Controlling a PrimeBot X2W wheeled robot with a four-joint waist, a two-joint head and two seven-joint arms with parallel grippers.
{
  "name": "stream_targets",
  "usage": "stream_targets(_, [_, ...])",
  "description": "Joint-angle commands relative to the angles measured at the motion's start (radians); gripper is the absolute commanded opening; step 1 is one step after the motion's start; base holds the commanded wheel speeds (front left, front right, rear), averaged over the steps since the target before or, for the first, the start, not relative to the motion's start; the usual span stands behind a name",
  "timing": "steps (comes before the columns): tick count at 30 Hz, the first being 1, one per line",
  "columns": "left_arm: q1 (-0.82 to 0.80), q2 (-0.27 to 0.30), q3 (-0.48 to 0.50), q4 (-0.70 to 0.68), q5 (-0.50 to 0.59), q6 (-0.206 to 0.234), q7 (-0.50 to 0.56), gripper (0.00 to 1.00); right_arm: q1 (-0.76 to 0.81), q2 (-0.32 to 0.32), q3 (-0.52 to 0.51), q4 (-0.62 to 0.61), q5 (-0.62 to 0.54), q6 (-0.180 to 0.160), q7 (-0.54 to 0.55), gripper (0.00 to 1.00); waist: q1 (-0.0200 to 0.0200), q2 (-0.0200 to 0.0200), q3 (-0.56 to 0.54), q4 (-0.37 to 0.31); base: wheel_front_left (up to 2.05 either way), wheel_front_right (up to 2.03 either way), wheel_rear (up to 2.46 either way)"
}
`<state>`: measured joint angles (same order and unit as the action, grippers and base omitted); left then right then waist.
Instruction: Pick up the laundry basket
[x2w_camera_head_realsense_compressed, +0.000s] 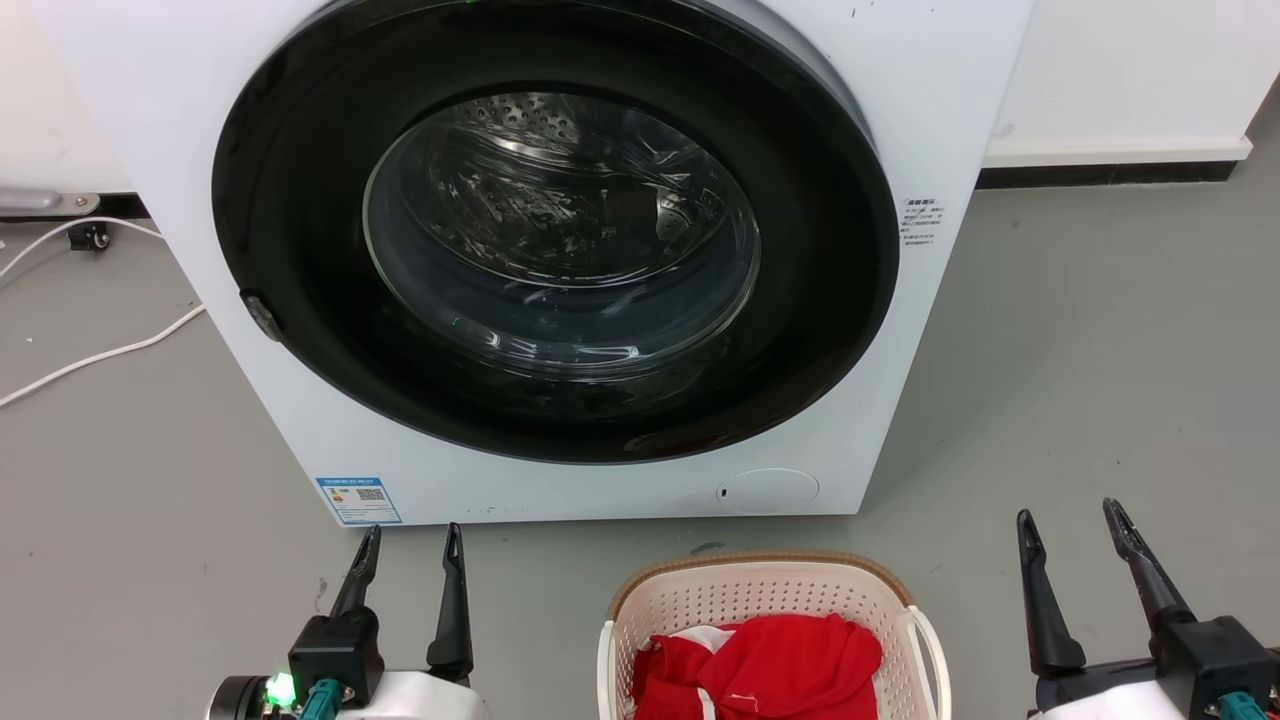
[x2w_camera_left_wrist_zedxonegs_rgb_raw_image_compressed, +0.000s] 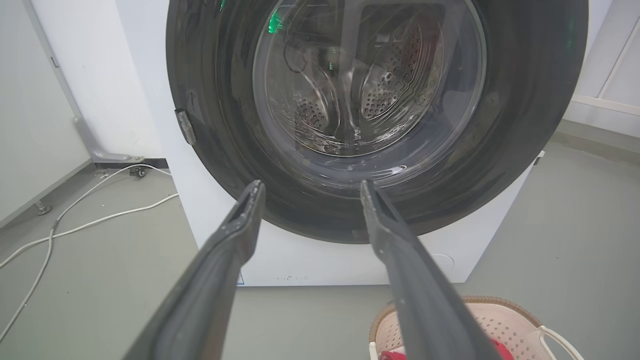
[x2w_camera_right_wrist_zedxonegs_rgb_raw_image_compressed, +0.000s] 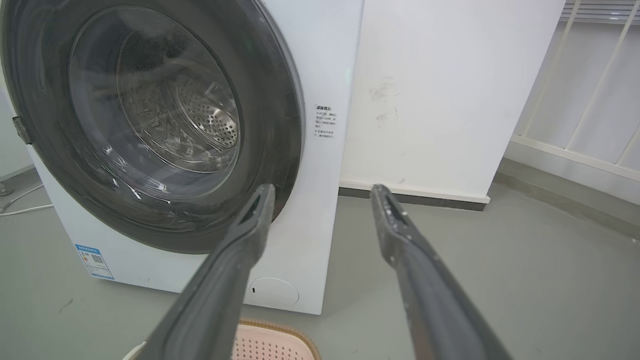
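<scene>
1. cream-white perforated plastic with a brown woven-look rim: the laundry basket (x2w_camera_head_realsense_compressed: 760, 598) sits on the grey floor (x2w_camera_head_realsense_compressed: 1100, 350), near the robot and just in front of the washing machine (x2w_camera_head_realsense_compressed: 930, 90), with a red garment (x2w_camera_head_realsense_compressed: 770, 660) heaped inside.
2. the step in hand looks like the approach, since both tools flank the basket but stand apart from it. i would lower each to the white loop handle (x2w_camera_head_realsense_compressed: 937, 650) on its own side, close on both evenly, then lift level so the load does not tip.
3. left tool (x2w_camera_head_realsense_compressed: 412, 530): fingers apart, holding and touching nothing.
4. right tool (x2w_camera_head_realsense_compressed: 1068, 512): likewise spread and empty, out to the basket's right.
</scene>
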<state>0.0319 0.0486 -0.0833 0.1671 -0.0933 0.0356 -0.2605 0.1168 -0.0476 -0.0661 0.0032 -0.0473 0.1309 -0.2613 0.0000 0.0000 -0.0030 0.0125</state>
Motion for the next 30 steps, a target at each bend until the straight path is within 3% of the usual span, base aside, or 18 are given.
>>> stream_targets(1, [0.005, 0.003, 0.0, 0.0, 0.006, 0.002, -0.006, 1.0, 0.008, -0.005, -0.001, -0.004, -0.002, 0.0, -0.004, 1.0, 0.0, 0.0, 0.0, 0.001, 0.0, 0.0, 0.0])
stream_targets(21, [0.011, 0.003, 0.007, 0.01, -0.005, 0.001, -0.005, 1.0, 0.003, -0.005, 0.002, 0.009, 0.025, 0.0, -0.004, 1.0, 0.0, 0.0, 0.004, -0.006, 0.0, 0.0, 0.0])
stream_targets(30, [-0.02, 0.002, -0.038, 0.064, -0.024, -0.024, -0.005, 1.0, -0.014, -0.005, -0.025, 0.068, 0.026, 0.0, -0.004, 1.0, 0.0, 0.0, 0.031, -0.026, 0.0, 0.0, 0.0])
